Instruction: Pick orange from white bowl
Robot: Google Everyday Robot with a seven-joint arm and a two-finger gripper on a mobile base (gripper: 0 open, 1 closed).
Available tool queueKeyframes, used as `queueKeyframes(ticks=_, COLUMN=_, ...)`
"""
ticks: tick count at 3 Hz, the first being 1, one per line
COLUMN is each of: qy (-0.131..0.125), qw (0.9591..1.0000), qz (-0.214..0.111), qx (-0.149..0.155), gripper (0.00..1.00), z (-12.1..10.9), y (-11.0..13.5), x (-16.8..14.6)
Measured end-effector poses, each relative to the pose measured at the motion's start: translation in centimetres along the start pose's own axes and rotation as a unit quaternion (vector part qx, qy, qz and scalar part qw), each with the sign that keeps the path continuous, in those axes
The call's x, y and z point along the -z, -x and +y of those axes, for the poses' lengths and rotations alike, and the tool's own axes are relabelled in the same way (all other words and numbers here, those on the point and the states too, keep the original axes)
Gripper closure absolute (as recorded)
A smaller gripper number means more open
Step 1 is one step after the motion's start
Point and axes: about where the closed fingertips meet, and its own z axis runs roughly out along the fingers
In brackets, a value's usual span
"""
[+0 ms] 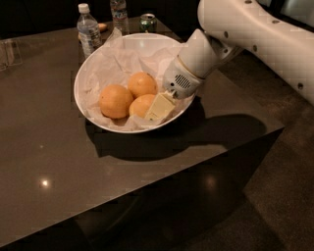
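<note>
The wide white bowl, lined with crumpled white paper, stands on the dark table and holds three oranges. The front yellow-orange one is the orange. A rounder, deeper-orange one lies to its left and another behind it. My gripper reaches down into the bowl from the right. Its pale tip lies against the right side of the front orange and hides part of it. The white arm comes in from the upper right.
Two water bottles and a green can stand behind the bowl. A clear glass is at the far left. The table's edge and corner lie to the right, under the arm.
</note>
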Motion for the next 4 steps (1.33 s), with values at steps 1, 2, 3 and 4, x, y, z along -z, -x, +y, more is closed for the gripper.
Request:
queueKeyframes(ticks=1, qy=-0.024, qw=0.9993, qz=-0.027, qx=0.004, gripper=0.97, z=0.4, y=-0.2, x=1.3)
queueKeyframes(ticks=2, qy=-0.069, qw=0.9955, qz=-0.059, qx=0.029, gripper=1.0, z=1.6, y=0.3, x=4.4)
queueKeyframes(ticks=3, qy=-0.115, qw=0.9874, qz=-0.088, qx=0.063, gripper=1.0, z=3.3, y=1.2, x=8.1)
queueKeyframes(ticks=4, qy=-0.15, qw=0.9771, qz=-0.121, qx=0.091, gripper=1.0, z=5.0, y=1.7, x=11.4)
